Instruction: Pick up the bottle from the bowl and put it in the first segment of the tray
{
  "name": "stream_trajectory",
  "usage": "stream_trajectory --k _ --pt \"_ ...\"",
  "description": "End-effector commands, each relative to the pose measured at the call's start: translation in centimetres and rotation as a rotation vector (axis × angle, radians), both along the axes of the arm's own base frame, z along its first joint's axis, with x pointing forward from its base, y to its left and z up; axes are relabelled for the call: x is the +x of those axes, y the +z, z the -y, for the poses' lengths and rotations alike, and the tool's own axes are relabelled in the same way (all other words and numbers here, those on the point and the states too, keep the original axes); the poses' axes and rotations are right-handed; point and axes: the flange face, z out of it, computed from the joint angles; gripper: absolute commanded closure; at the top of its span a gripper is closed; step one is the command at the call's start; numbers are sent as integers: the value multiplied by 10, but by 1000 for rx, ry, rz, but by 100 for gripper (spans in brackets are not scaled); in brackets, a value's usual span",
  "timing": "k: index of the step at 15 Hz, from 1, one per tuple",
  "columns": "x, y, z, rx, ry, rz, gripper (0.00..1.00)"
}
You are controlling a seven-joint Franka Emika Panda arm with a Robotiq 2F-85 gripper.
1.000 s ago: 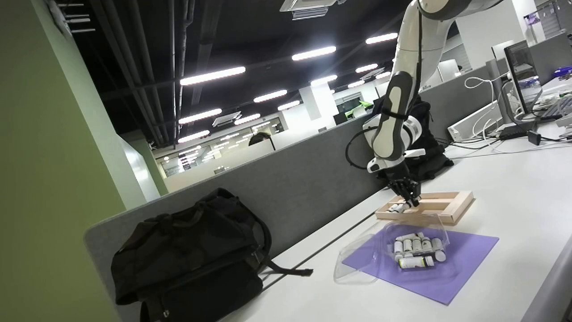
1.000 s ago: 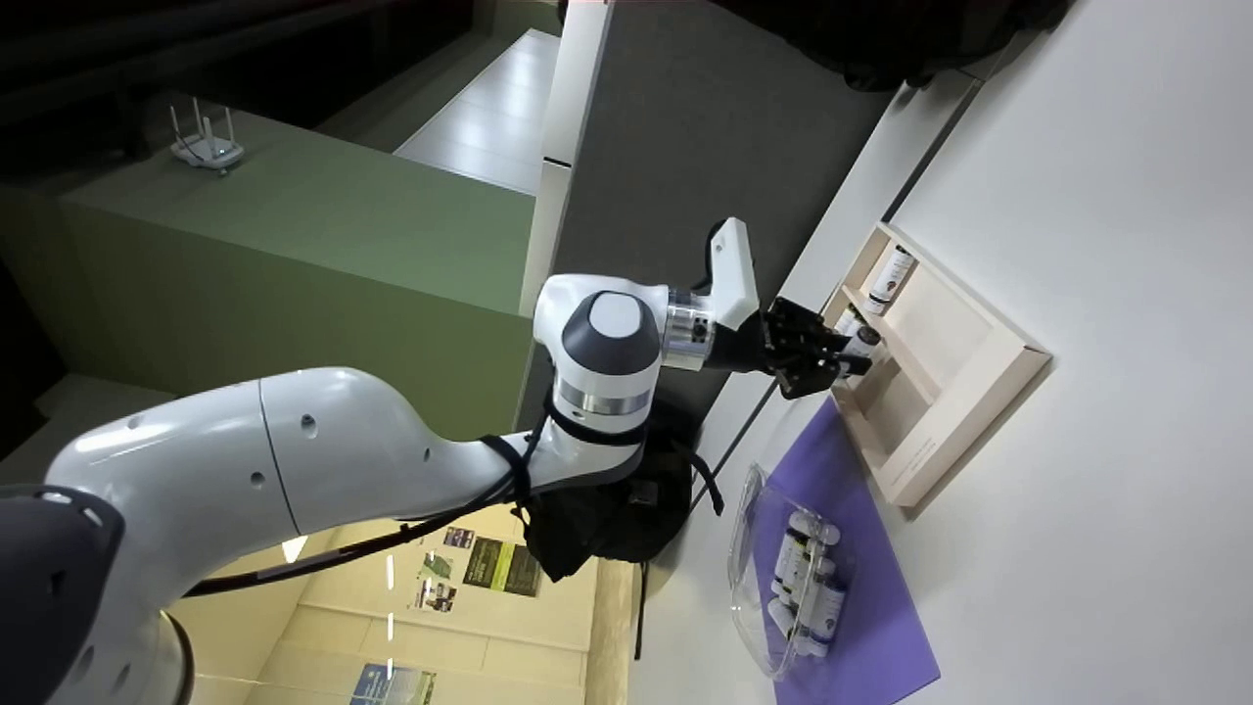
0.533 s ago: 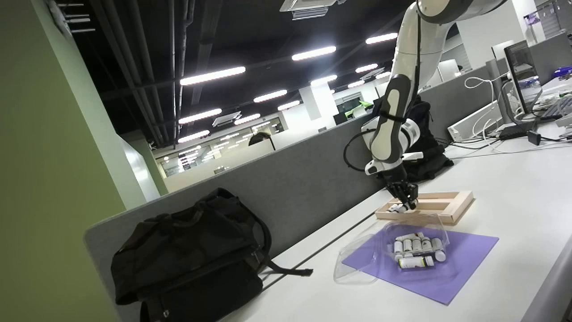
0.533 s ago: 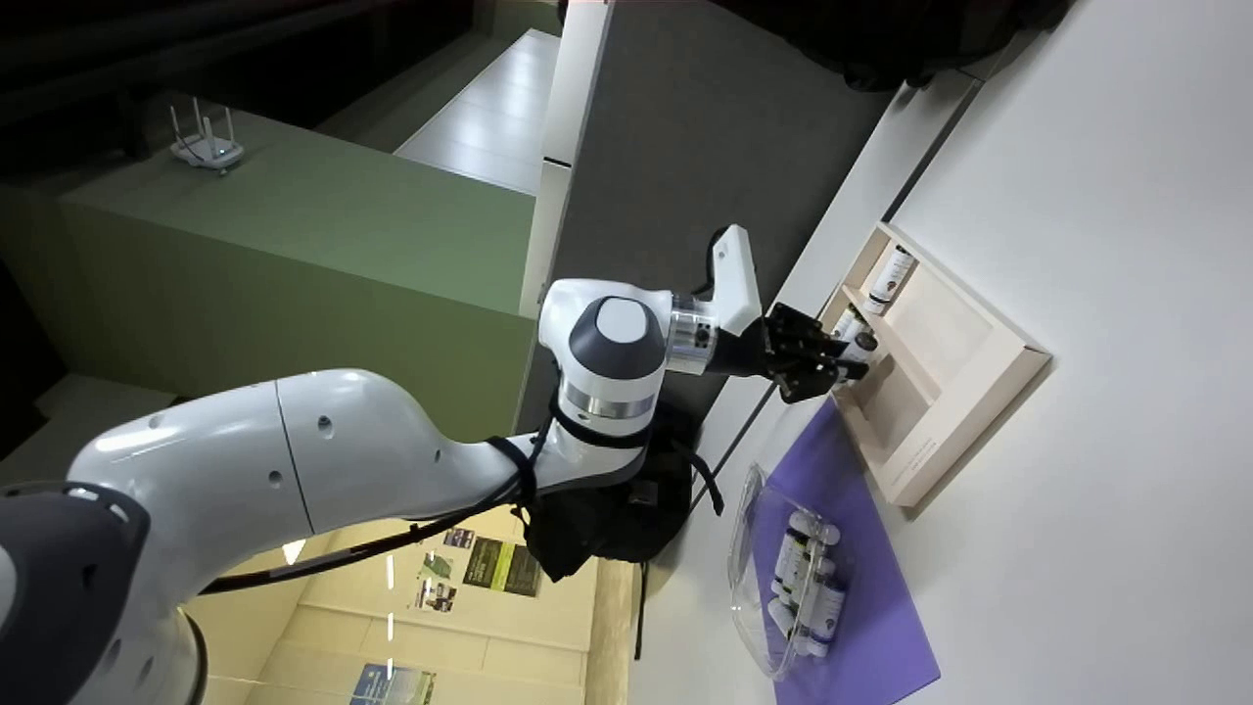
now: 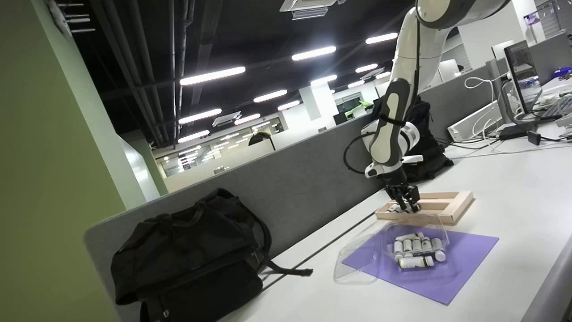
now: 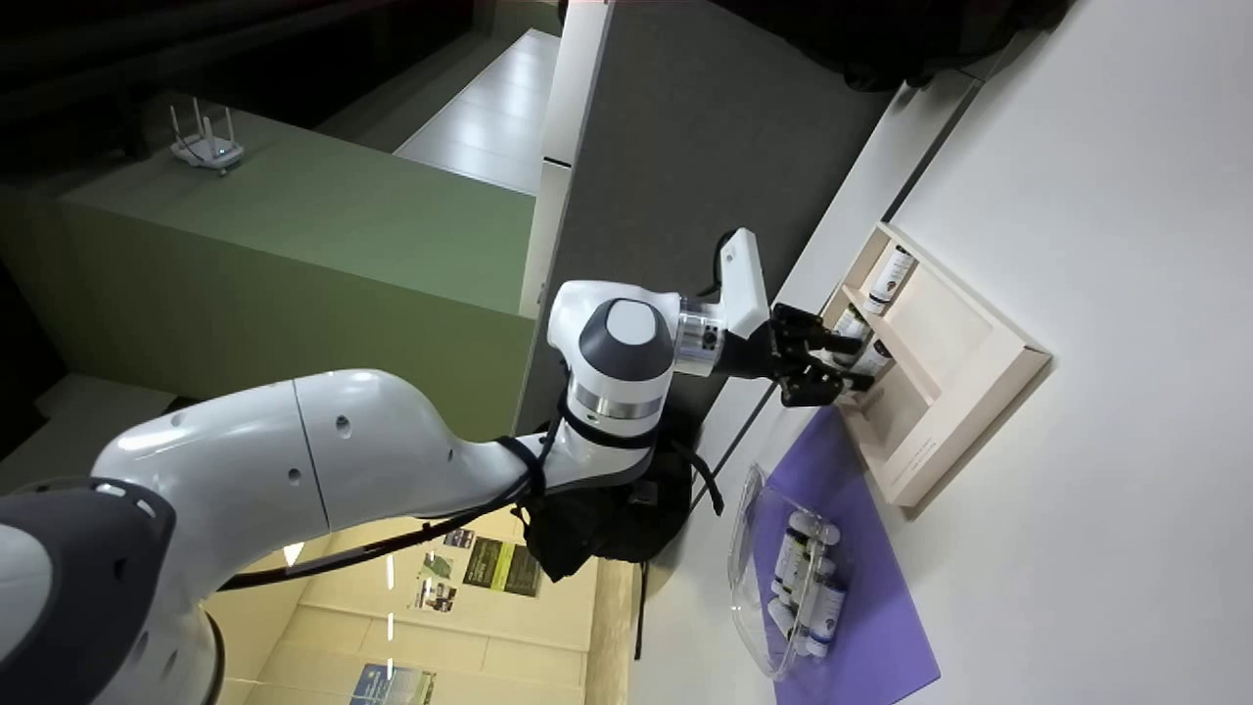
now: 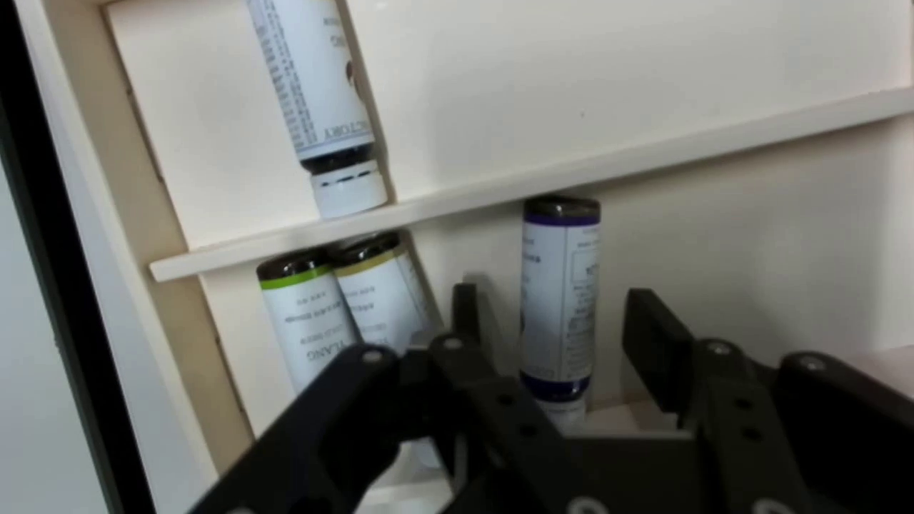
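The bottle (image 7: 560, 300), white-labelled with purple bands, lies flat in a lower compartment of the light wooden tray (image 7: 500, 187). It also shows in an exterior view (image 6: 870, 360). My gripper (image 7: 552, 296) is open, with one finger on each side of the bottle and a gap to both. In both exterior views the gripper (image 5: 410, 208) (image 6: 861, 363) is down at the tray (image 5: 458, 208). Two bottles (image 7: 310, 321) with green and yellow bands lie beside it in the same compartment. The bowl, a clear plastic container (image 5: 442, 229), holds several bottles (image 5: 416, 244).
Another bottle (image 7: 321, 93) lies in the tray's neighbouring compartment, past the divider. The container and its clear lid (image 5: 356, 264) rest on a purple mat (image 5: 467, 250) in front of the tray. A grey partition (image 5: 313, 179) and black backpacks (image 5: 192, 255) stand along the table's back edge.
The gripper moved slightly down into the tray and opened. The bottle, tilted between the fingers before, now lies flat in the compartment, free of them.
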Motion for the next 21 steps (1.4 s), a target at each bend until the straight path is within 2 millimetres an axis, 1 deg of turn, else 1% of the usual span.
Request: stream_trajectory --k 1,2,3,4,5,8,10,12,14,15,18,21 --pt "-1 25 -11 8 9 8 7" --pt "-4 31 -15 15 5 -25 52" --pt "-7 34 -19 17 7 -43 48" --pt "-9 38 -22 -1 -1 -54 49" --pt "-11 42 -25 -8 -5 -75 54" --pt "-17 49 -27 -85 -45 -118 75" --pt "-15 45 -21 -112 -92 -129 87" --pt "-11 38 -15 -123 -133 -134 98" --pt "-9 30 -7 -125 -176 -139 100" --pt "-8 26 -3 -122 -192 -145 97" --pt "-7 13 7 -111 -230 -173 97" --pt "-4 4 13 -81 -243 -189 97"
